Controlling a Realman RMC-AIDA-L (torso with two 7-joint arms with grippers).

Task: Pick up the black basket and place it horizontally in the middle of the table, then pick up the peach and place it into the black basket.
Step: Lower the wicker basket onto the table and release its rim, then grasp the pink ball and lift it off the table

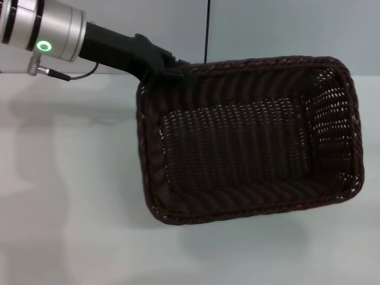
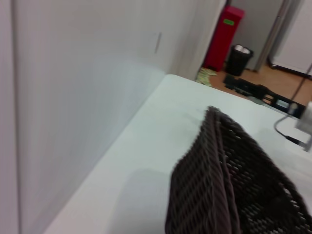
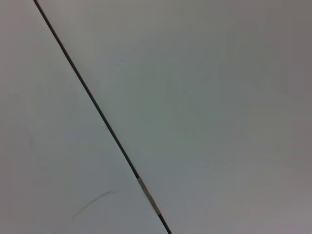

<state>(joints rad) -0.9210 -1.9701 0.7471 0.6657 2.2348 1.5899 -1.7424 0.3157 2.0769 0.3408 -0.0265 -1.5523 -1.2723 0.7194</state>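
Observation:
The black basket (image 1: pixel 249 139) fills the middle of the head view, tipped so its open side faces the camera, with a faint shadow on the white table (image 1: pixel 65 196) beneath it. My left gripper (image 1: pixel 155 70) reaches in from the upper left and is shut on the braided rim at the basket's far left corner. In the left wrist view the basket's rim and woven wall (image 2: pixel 214 185) show close up above the table (image 2: pixel 141 146). The peach is out of view. My right gripper shows at the right of the left wrist view.
A pale wall (image 2: pixel 73 97) runs along the table's far edge. Past the table's end stand a red bin (image 2: pixel 224 34) and a black bin (image 2: pixel 240 58) on the floor. The right wrist view shows only a plain grey surface crossed by a thin dark cable (image 3: pixel 97 109).

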